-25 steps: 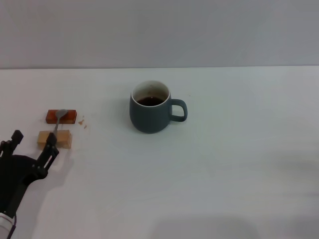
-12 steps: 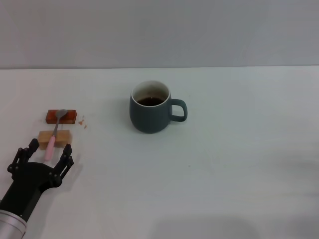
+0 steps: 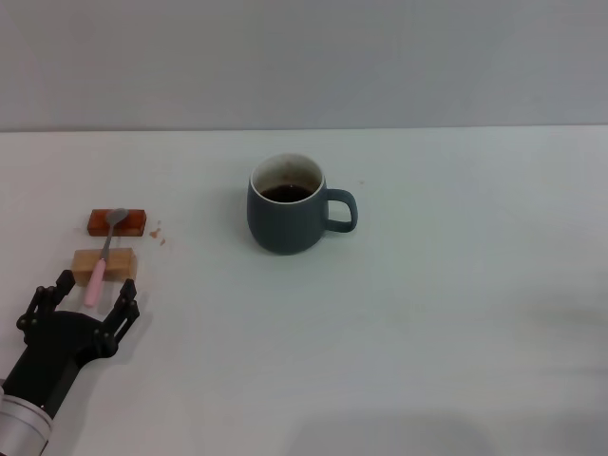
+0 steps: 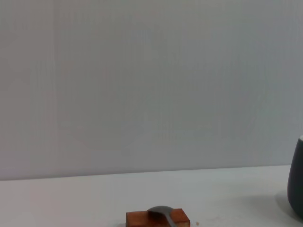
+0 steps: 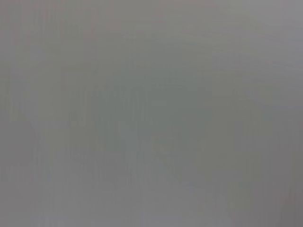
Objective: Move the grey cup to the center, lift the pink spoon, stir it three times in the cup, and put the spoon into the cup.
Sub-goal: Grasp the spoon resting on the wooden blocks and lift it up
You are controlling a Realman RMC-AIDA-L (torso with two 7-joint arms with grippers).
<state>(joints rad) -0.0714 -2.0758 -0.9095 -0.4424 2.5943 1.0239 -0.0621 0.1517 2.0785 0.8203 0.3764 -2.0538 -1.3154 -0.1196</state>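
The left gripper (image 3: 87,296) stands with its jaws spread wide and holding nothing, one fingertip on either side of the tail of the pink spoon's handle. The right gripper shows in no view.

Well beyond the jaws, off toward the robot's right, the grey cup (image 3: 288,216) sits upright on the white table (image 3: 456,313), dark liquid inside, its handle pointing away from the gripper. It looks already near the middle.

Just ahead of the jaws lies a tan block (image 3: 104,264), and past it a red-brown block (image 3: 118,222). The pink spoon (image 3: 103,260) bridges the two, bowl on the far block, pink handle running back between the fingers.

The risk I see: closing on the overhanging end could lever the spoon on the tan block, flipping the bowl up or skidding it off. A low approach could also nudge that block.
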